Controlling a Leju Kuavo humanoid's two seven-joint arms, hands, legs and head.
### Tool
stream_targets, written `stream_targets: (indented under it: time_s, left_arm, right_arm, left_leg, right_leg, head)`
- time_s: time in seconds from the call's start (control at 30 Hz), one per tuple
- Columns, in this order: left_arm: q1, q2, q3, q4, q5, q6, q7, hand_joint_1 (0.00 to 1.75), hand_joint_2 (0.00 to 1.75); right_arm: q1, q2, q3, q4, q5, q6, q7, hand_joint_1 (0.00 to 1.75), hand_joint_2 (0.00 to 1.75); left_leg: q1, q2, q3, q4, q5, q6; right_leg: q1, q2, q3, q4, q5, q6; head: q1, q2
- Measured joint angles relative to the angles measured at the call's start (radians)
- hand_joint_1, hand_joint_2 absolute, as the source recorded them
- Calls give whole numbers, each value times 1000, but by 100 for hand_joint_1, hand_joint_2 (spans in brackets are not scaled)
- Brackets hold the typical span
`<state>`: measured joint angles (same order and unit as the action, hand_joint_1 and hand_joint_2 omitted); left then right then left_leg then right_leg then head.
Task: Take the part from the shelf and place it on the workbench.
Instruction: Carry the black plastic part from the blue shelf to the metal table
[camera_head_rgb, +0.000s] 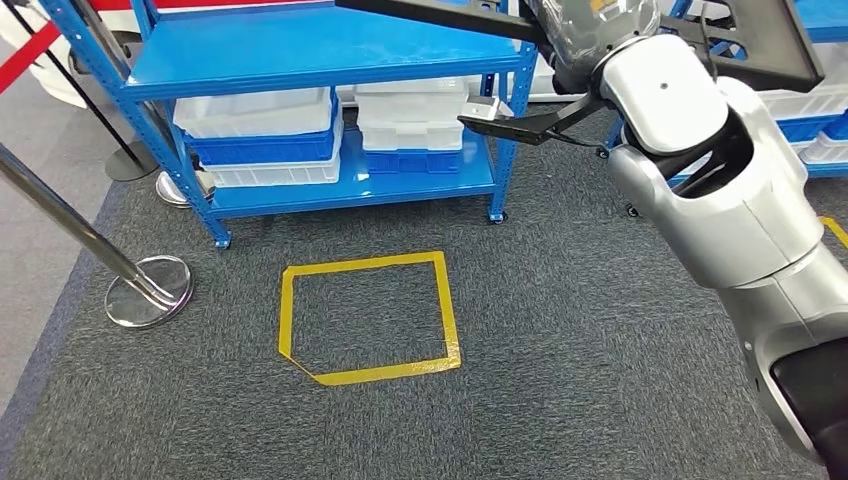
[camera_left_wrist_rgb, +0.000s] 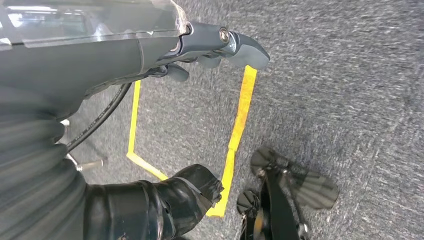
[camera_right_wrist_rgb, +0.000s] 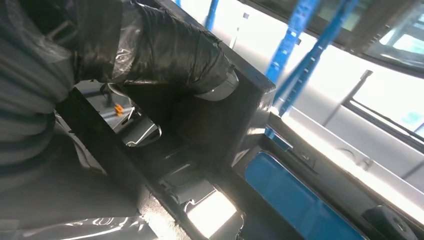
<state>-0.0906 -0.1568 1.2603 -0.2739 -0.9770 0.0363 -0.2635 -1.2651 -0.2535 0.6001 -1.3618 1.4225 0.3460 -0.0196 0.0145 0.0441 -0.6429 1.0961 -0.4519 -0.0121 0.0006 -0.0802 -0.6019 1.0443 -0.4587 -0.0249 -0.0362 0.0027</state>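
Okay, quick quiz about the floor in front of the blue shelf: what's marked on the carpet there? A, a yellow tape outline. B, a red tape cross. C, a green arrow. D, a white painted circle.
A: in the head view a yellow tape outline lies on the grey carpet just in front of the blue shelf; it has straight sides and one clipped corner.

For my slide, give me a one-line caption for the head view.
Right arm raised holding a black part beside the blue shelf, yellow taped square on grey carpet.
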Motion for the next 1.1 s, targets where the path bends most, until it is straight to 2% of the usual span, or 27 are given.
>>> stream_targets:
  time_s: [0.07, 0.13, 0.17, 0.23, 0.3, 0.33, 0.37, 0.4, 0.43, 0.47, 0.5, 0.57, 0.6, 0.63, 0.67, 0.7, 0.73, 0.77, 0.8, 0.83, 0.87, 0.9, 0.93, 0.97, 1.0, 1.07, 1.1]
  left_arm:
    - [-2, 0, 0, 0, -1, 0, -1, 0, 175]
    - [-1, 0, 1, 0, -2, -1, -2, 0, 175]
    - [-1, 0, 1, 0, -3, -1, -2, 0, 175]
    - [0, -1, 1, 0, -3, -1, -2, 0, 175]
    - [-1, -1, 2, 0, -4, -1, -2, 0, 175]
    - [-2, -1, 2, 0, -5, -1, -2, 0, 175]
    - [-2, -1, 2, 0, -5, 0, -2, 0, 175]
    - [-2, 0, 2, 0, -6, 0, -1, 0, 175]
    - [-2, 0, 2, 0, -6, 0, -1, 0, 175]
    - [-2, 0, 2, 0, -6, 0, 0, 0, 175]
    - [-1, -1, 2, 0, -6, 0, 0, 0, 175]
    - [-2, -1, 3, 0, -5, 1, 1, 0, 175]
    - [-1, -1, 4, 0, -5, 2, 2, 0, 175]
    - [0, -1, 5, 0, -5, 3, 2, 0, 175]
    - [1, -1, 6, 0, -5, 4, 1, 0, 175]
    - [2, -1, 8, 0, -4, 4, -1, 0, 175]
    - [2, -1, 9, -1, -2, 4, -3, 0, 175]
    - [2, -1, 10, -1, 0, 3, -5, 0, 175]
    - [1, -2, 10, -1, 2, 3, -8, 0, 175]
    - [0, -2, 10, -1, 4, 3, -9, 0, 175]
    - [-1, -2, 10, -1, 4, 3, -10, 0, 175]
    - [-1, -2, 10, -1, 4, 4, -10, 0, 175]
    - [-1, -2, 10, -1, 4, 7, -9, 0, 175]
    - [0, -2, 11, -1, 4, 10, -8, 0, 175]
    - [0, -2, 11, -1, 4, 13, -7, 0, 175]
    - [-1, -3, 11, -1, 4, 20, -3, 0, 175]
    - [-2, -4, 11, -1, 4, 23, -1, 0, 175]
  right_arm:
    - [-4, 1, 1, 0, 1, 2, -1, 175, 175]
    - [-6, 4, 2, 1, 2, 6, -1, 175, 175]
    - [-6, 6, 3, 1, 2, 8, -1, 175, 175]
    - [-9, 7, 4, 1, 2, 11, -2, 175, 175]
    - [-11, 7, 4, 1, 2, 13, -2, 175, 175]
    - [-10, 6, 4, 1, 2, 13, -2, 175, 175]
    - [-7, 6, 5, 1, 2, 14, -2, 175, 175]
    - [-5, 5, 5, 1, 2, 14, -2, 175, 175]
    - [-2, 5, 5, 1, 2, 14, -2, 175, 175]
    - [-1, 5, 5, 1, 2, 14, -2, 175, 175]
    - [-1, 5, 6, 1, 2, 14, -2, 175, 175]
    - [1, 5, 6, 0, 2, 13, -2, 175, 175]
    - [2, 5, 8, 0, 1, 13, -2, 175, 175]
    - [3, 6, 9, -1, 1, 13, -2, 175, 175]
    - [4, 7, 11, -1, 1, 13, -2, 175, 175]
    - [4, 9, 12, -2, 1, 13, -2, 175, 175]
    - [4, 10, 13, -3, 1, 14, -2, 175, 175]
    - [4, 11, 14, -4, 1, 16, -3, 175, 175]
    - [4, 11, 15, -4, 2, 18, -4, 175, 175]
    - [5, 11, 16, -4, 2, 20, -4, 175, 175]
    - [6, 11, 18, -4, 2, 21, -6, 175, 175]
    - [7, 11, 20, -5, 2, 22, -8, 175, 175]
    - [8, 11, 21, -6, 2, 22, -9, 175, 175]
    - [8, 11, 21, -9, 2, 23, -10, 175, 175]
    - [9, 11, 21, -13, 2, 23, -10, 175, 175]
    - [11, 7, 21, -26, 2, 25, -8, 175, 175]
    - [14, 6, 21, -32, 2, 26, -7, 175, 175]
  left_leg:
    - [-10, 22, 28, -61, 13, 11]
    - [-11, 0, 25, -66, 19, 19]
    - [-8, -10, 26, -71, 23, 23]
    - [-3, -30, 27, -80, 32, 31]
    - [-2, -51, 25, -81, 36, 35]
    - [-2, -63, 24, -80, 37, 37]
    - [-1, -77, 24, -79, 37, 38]
    - [-1, -92, 24, -76, 37, 37]
    - [-1, -107, 24, -73, 37, 36]
    - [0, -121, 24, -70, 35, 34]
    - [0, -134, 21, -66, 34, 30]
    - [4, -157, 10, -59, 36, 18]
    - [8, -169, 3, -59, 39, 11]
    - [11, -181, -3, -61, 43, 3]
    - [12, -177, -7, -60, 44, -3]
    - [11, -156, -15, -50, 37, -9]
    - [10, -124, -29, -20, 19, -12]
    - [8, -88, -52, 29, -9, -15]
    - [8, -64, -81, 91, -39, -18]
    - [8, -54, -110, 152, -63, -20]
    - [9, -51, -128, 191, -73, -21]
    - [8, -50, -128, 196, -66, -21]
    - [8, -47, -109, 163, -44, -20]
    - [6, -35, -72, 100, -12, -16]
    - [2, -13, -35, 32, 10, -10]
    - [-8, 16, 9, -54, 32, 5]
    - [-12, 17, 11, -65, 31, 11]
  right_leg:
    - [6, -19, -1, 3, -2, 5]
    - [9, -39, 1, 1, -2, 12]
    - [7, -36, 2, 4, -8, 17]
    - [1, 4, -16, 52, -46, 28]
    - [-4, 55, -65, 163, -108, 34]
    - [-6, 65, -89, 217, -127, 35]
    - [-8, 71, -102, 247, -130, 36]
    - [-12, 75, -100, 243, -112, 37]
    - [-16, 80, -84, 207, -82, 37]
    - [-20, 94, -58, 148, -48, 37]
    - [-24, 120, -34, 94, -23, 36]
    - [-26, 161, -7, 26, -8, 35]
    - [-22, 167, -5, 22, -11, 34]
    - [-21, 156, -4, 16, -11, 30]
    - [-21, 142, -3, 12, -8, 24]
    - [-22, 129, -1, 6, -4, 18]
    - [-23, 115, 2, 0, -1, 11]
    - [-21, 102, 3, -2, 1, 7]
    - [-19, 89, 4, -3, 1, 4]
    - [-17, 75, 3, -3, 1, 2]
    - [-15, 60, 3, -2, 0, 1]
    - [-13, 45, 3, -1, -1, 1]
    - [-12, 30, 4, -1, -2, 1]
    - [-11, 17, 5, 0, -4, 2]
    - [-9, 6, 6, 1, -6, 4]
    - [-3, -15, 7, 1, -9, 10]
    - [-1, -25, 8, -1, -9, 13]
  head:
    - [1, 0]
    - [1, 0]
    - [1, 0]
    - [1, 0]
    - [1, 0]
    - [1, 0]
    - [1, 0]
    - [1, 0]
    - [1, 0]
    - [1, 0]
    - [1, 0]
    - [1, 0]
    - [1, 0]
    - [1, 0]
    - [1, 0]
    - [-1, 0]
    - [-3, 0]
    - [-5, 0]
    - [-7, 0]
    - [-6, 0]
    - [-7, 0]
    - [-7, 0]
    - [-7, 0]
    - [-7, 0]
    - [-7, 0]
    - [-6, 0]
    - [-6, 0]
